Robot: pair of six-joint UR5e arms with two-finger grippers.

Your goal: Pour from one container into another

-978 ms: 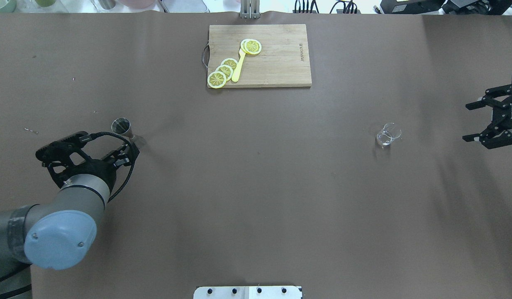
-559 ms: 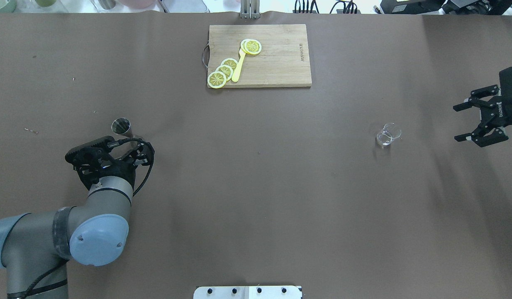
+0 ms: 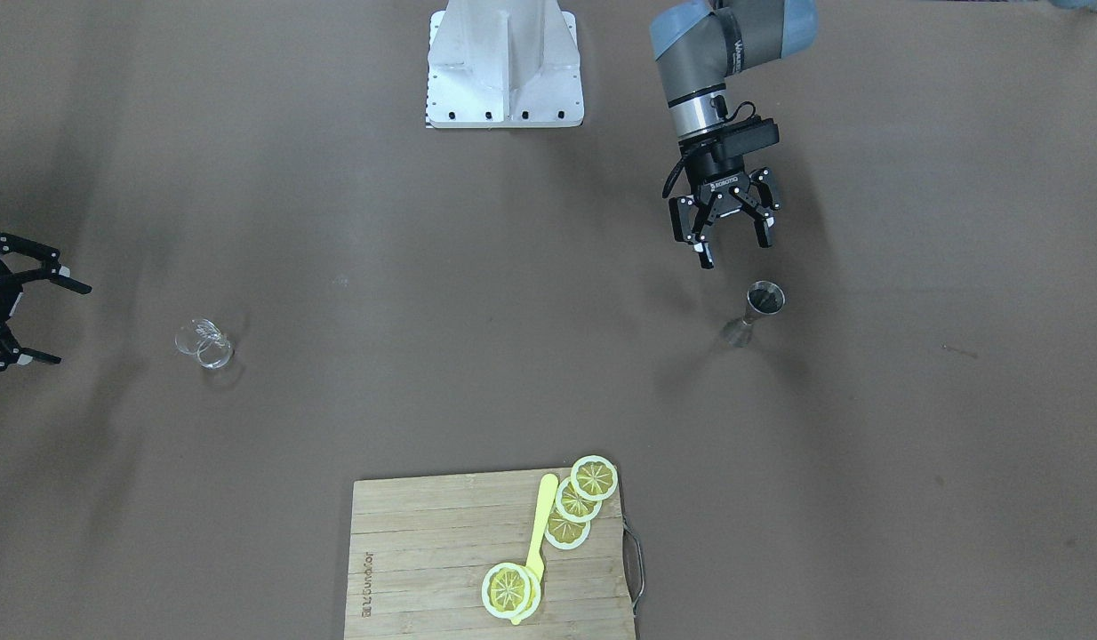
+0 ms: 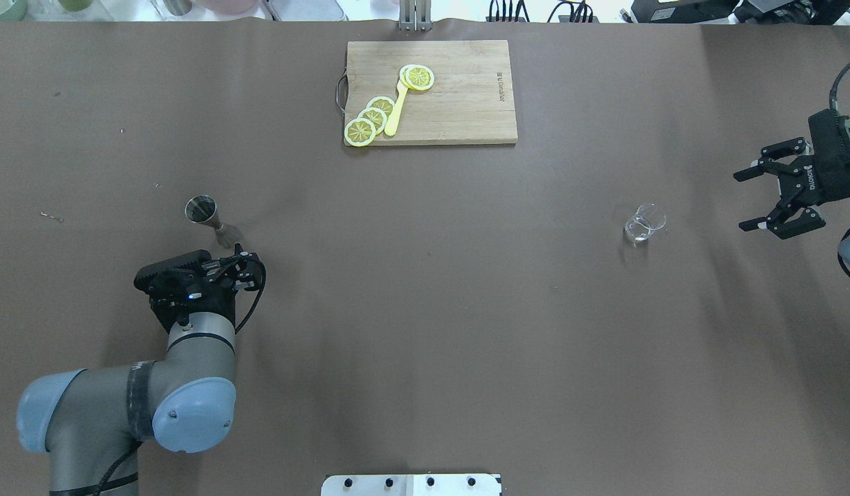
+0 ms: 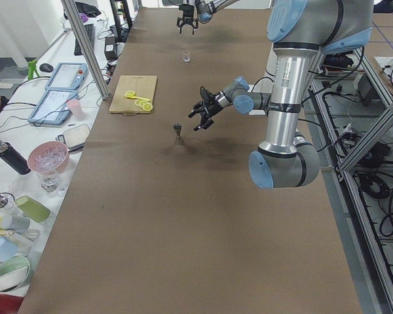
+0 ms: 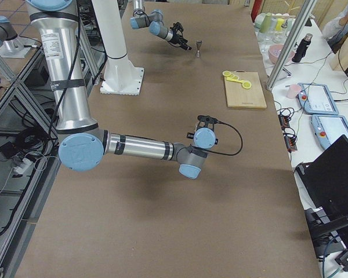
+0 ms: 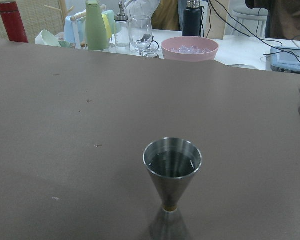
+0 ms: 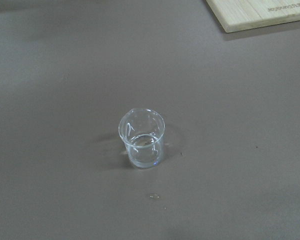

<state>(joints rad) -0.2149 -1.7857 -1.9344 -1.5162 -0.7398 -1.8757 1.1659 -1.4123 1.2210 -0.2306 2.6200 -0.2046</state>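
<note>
A small metal jigger (image 4: pixel 202 209) stands upright on the brown table, left of middle, with liquid in its top cup (image 7: pixel 172 159). My left gripper (image 4: pixel 201 267) is open and empty, hovering just on the robot's side of it (image 3: pixel 735 251). A clear glass beaker (image 4: pixel 644 222) stands on the right half, and the right wrist view shows it upright with a little liquid (image 8: pixel 142 139). To its right, well apart from it, my right gripper (image 4: pixel 742 201) is open with empty fingers pointing at the beaker (image 3: pixel 202 342).
A wooden cutting board (image 4: pixel 466 103) lies at the far middle edge with lemon slices (image 4: pixel 370 118) and a yellow utensil (image 4: pixel 396 110). The robot's base plate (image 4: pixel 411 484) is at the near edge. A side table past the far edge holds a pink bowl (image 7: pixel 190 47), bottles and cups.
My left gripper has come down lower, still on the robot's side of the jigger. The right gripper has moved left, closer to the beaker. Both stayed open.
</note>
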